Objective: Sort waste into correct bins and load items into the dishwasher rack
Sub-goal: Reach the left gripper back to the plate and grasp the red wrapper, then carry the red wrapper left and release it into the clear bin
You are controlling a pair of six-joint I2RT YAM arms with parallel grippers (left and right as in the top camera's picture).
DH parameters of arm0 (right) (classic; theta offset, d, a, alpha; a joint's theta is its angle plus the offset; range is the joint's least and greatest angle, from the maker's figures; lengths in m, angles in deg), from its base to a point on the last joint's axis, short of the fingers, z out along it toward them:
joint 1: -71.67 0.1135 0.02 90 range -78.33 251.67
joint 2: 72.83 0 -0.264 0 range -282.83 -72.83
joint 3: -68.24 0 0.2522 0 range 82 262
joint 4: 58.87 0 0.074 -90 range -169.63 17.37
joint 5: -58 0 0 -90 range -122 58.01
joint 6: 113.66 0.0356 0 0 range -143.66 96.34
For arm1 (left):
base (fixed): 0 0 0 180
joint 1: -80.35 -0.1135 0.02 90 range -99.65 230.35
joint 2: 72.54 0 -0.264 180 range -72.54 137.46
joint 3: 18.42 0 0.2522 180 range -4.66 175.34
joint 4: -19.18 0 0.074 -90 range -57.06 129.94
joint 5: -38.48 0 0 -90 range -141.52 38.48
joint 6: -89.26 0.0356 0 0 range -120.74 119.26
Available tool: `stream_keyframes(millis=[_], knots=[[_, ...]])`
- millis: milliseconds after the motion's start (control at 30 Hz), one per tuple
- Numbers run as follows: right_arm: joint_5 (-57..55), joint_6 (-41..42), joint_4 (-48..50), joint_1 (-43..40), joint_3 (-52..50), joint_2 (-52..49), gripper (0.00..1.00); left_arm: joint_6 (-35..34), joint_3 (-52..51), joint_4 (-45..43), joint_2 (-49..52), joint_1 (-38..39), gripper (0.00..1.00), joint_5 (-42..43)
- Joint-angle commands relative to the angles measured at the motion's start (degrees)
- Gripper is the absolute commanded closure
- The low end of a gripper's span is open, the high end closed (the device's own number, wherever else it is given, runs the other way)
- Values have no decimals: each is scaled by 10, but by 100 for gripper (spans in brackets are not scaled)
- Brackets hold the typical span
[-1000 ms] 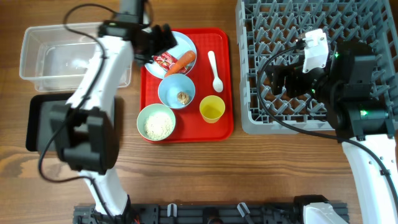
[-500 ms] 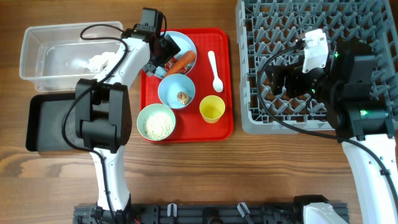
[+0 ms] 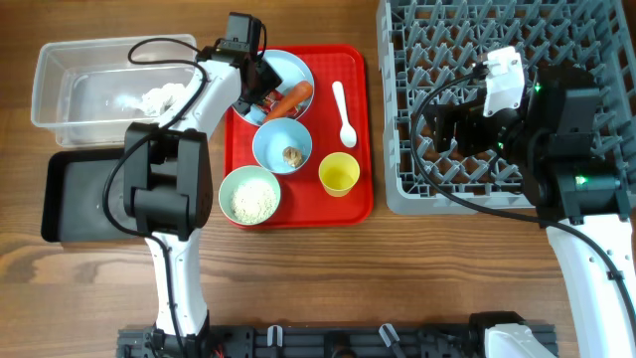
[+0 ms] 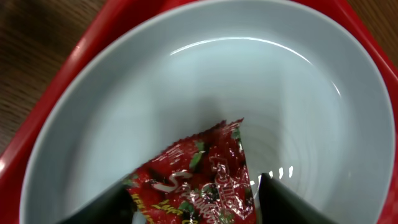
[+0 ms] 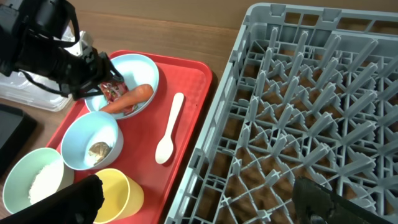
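Your left gripper (image 3: 257, 83) has lowered to the pale blue plate (image 4: 186, 93), upper middle overhead, fingers (image 4: 283, 202) flanking the red-and-white wrapper (image 4: 199, 174), grip unclear; your right gripper (image 5: 199, 202) gapes empty.

Your overhead camera looks straight down on the whole table (image 3: 298, 268), with the red tray (image 3: 353, 204) left of centre and the rack (image 3: 417, 30) at the right. Your left wrist camera sits very close above the plate (image 4: 186, 93), which fills its frame. Your right wrist camera looks slantwise from over the rack across to the tray. All three views share that plate.
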State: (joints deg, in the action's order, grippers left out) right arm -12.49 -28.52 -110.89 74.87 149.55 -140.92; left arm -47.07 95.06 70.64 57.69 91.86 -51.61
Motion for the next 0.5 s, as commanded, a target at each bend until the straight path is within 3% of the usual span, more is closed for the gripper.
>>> stream_keyframes(millis=[0,67,200,467], knots=[[16,-5,0,-2,6,-2,0,11,-7,4,49,0,62,-5],[16,-5,0,-2,6,-2,0,11,-7,4,49,0,80,-21],[16,-5,0,-2,6,-2,0,11,-7,4,49,0,96,-35],[16,-5,0,-2,6,-2,0,22,-7,-2,42,-1,96,-35]])
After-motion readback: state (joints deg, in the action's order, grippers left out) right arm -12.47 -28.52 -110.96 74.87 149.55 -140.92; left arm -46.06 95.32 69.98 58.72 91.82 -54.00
